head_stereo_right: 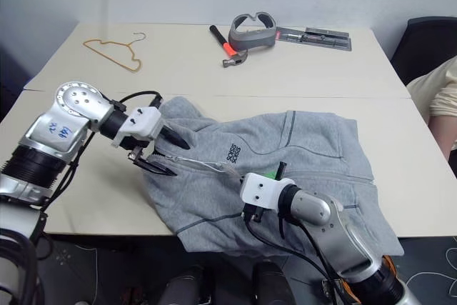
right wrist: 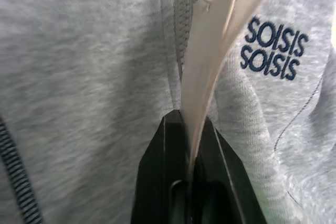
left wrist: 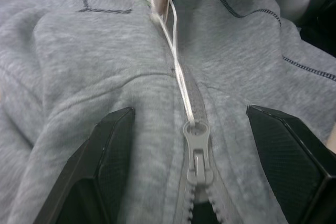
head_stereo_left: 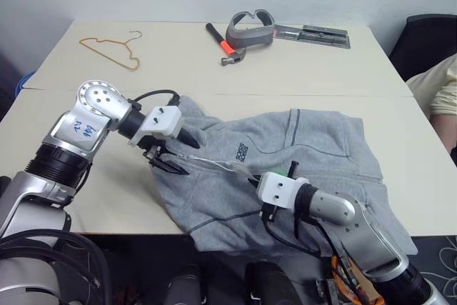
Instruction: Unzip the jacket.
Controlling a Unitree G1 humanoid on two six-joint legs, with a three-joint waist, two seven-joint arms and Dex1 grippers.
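Jacket (head_stereo_left: 300, 169): one, soft heather-grey fleece, lying crumpled on the pale table (head_stereo_left: 93, 176) under both arms, its hem hanging past the near edge. Two black-fingered grippers are at it. The left gripper (left wrist: 191, 166) has its fingers wide apart, one on each side of the grey zipper slider (left wrist: 197, 153), which sits between them; the ribbed pads look just clear of the fleece, though that is hard to judge. A thin white string (left wrist: 176, 61) runs from the slider away from those fingers to the paper tags (right wrist: 220, 40). The right gripper (right wrist: 193, 145) has its fingers pressed together, clamped on those pale, flat tags, with the zip's toothed line just beside them and the dark stitched chest logo (right wrist: 273, 48) off to one side. Farther off lie one wire hanger (head_stereo_left: 114, 49), one hammer (head_stereo_left: 223, 45), one grey curved strap-like thing (head_stereo_left: 250, 28).
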